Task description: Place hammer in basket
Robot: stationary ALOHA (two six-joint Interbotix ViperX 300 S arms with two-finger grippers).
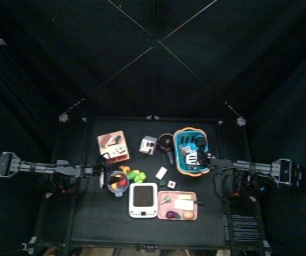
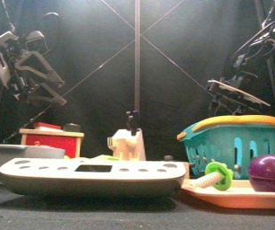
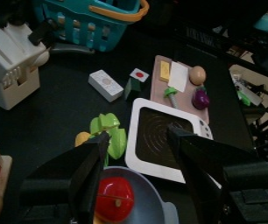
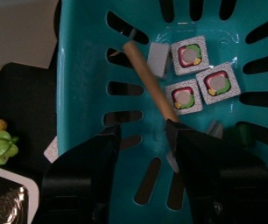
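Looking down on the black surface, the teal basket sits right of centre in the top view, near the right arm. And the hammer is inside it — its brown wooden handle lies slanted across the teal floor beside three small sushi-print tiles. Right claw hangs directly over the basket, jaws spread wide, holding nothing. Left claw hovers at the left side, jaws also apart and empty, above a grey bowl and a white rectangular device. Small green toy pieces lie just beside that device.
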